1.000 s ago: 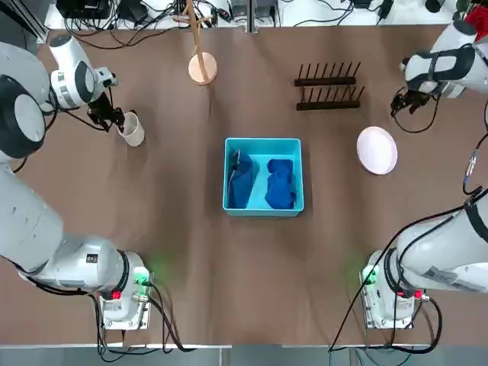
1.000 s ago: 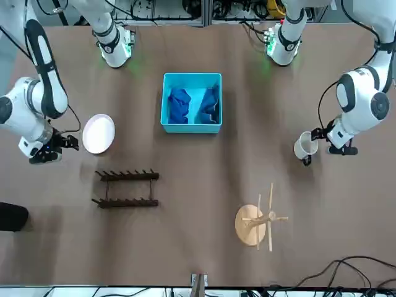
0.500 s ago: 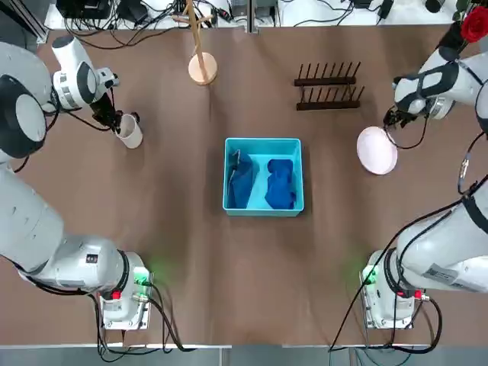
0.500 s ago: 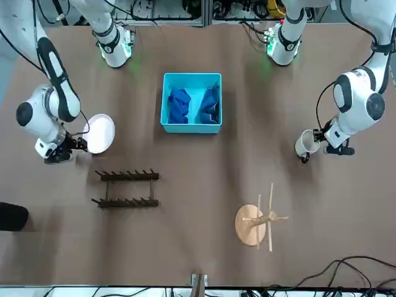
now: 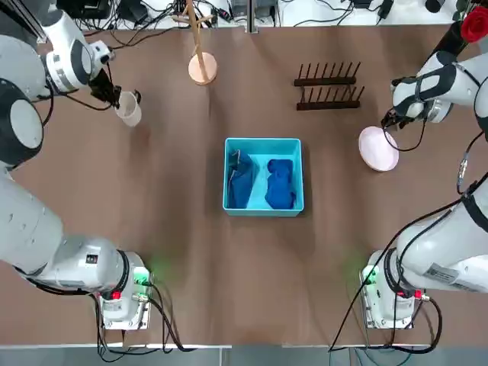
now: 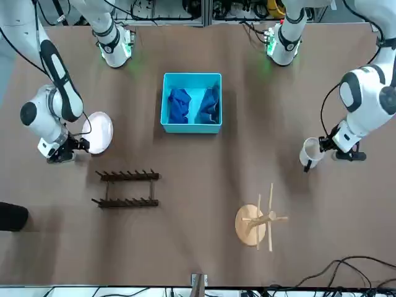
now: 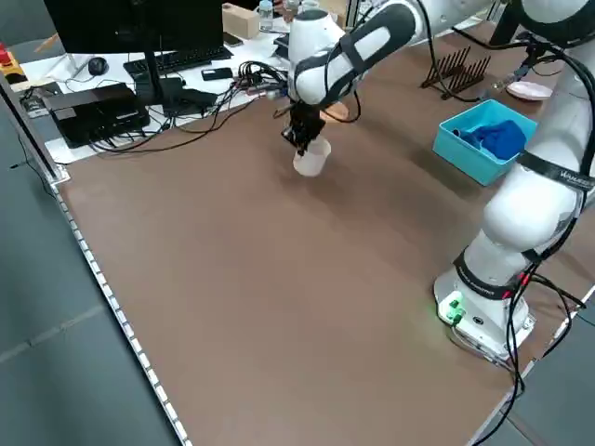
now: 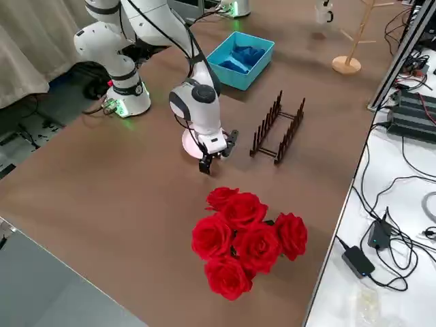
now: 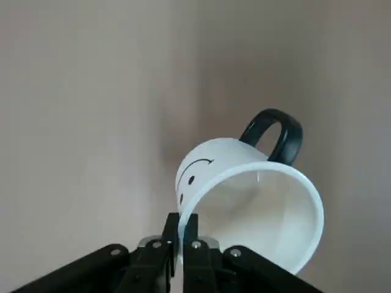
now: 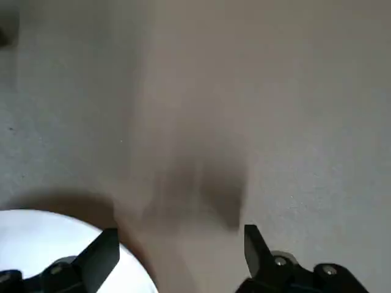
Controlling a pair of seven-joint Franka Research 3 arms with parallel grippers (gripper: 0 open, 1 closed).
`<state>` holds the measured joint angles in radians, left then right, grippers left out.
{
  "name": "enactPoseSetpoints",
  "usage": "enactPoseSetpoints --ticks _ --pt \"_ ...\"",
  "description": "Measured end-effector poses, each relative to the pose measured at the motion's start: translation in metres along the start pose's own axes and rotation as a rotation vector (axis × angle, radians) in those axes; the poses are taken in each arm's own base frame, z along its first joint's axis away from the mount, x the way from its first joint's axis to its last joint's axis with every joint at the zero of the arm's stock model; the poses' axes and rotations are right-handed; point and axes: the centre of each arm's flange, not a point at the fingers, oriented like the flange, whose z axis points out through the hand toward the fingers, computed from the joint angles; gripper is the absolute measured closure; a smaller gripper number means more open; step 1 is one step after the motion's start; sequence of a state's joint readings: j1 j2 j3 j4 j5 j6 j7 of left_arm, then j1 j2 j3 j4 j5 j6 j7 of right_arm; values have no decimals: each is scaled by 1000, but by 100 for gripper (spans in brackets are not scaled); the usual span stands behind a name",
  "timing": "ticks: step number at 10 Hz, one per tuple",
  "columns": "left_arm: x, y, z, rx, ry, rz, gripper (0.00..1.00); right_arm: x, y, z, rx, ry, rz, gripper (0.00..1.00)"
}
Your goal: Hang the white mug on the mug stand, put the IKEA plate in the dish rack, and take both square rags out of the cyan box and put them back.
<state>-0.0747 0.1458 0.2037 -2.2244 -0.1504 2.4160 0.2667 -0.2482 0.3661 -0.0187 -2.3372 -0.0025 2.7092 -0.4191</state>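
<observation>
Over on the left the left gripper (image 5: 116,97) has its fingers (image 9: 171,235) pinched tight on the rim of the white mug (image 5: 129,109), a smooth glazed cylinder. From overhead it looks like a plain pale cup; the left wrist view shows the dark loop handle and a little smiley face on the mug (image 9: 247,192) wall, and that the cup hangs tilted with its open mouth toward the camera. The left side view shows the mug (image 7: 311,158) clear of the brown table (image 5: 175,229), which has a matte, cloth-like surface.

Further along at the far edge stands the mug stand (image 5: 200,57), a thin light-wood pole on a round pale base; the front view picks out its short branch pegs (image 6: 265,217) better than the overhead one.

In the middle sits the cyan box (image 5: 263,142), square, low-walled shiny plastic, with the two square rags (image 5: 261,183) crumpled inside, soft dark-blue cloth, one in each half.

Right of that is the dish rack (image 5: 328,85), two rows of thin dark brown upright pegs, standing empty.

On the right the IKEA plate (image 5: 379,149) lies flat on the table, round, white with a faint pink tint. The right gripper (image 5: 393,120) is down at its far rim, fingers spread wide apart; the right wrist view shows one finger (image 10: 98,256) over the plate (image 10: 43,244) edge and the other over bare table. The right side view takes in a bunch of red roses (image 8: 245,238) at that edge of the table.
</observation>
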Motion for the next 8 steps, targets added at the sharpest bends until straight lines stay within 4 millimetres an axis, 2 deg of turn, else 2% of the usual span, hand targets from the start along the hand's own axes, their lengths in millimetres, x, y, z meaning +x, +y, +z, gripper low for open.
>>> enactPoseSetpoints --ticks 4,5,6,8 --pt "54 80 -66 -50 157 -46 93 -1 -2 1 7 -13 -21 7" --pt "64 91 -77 -56 186 -49 93 -3 -3 1 15 -31 -25 7" --pt "73 97 -84 -59 220 -54 93 -3 -4 -4 21 -43 -28 7" --pt "84 111 -84 -70 274 -83 93 -2 -6 -20 37 -73 -34 6"
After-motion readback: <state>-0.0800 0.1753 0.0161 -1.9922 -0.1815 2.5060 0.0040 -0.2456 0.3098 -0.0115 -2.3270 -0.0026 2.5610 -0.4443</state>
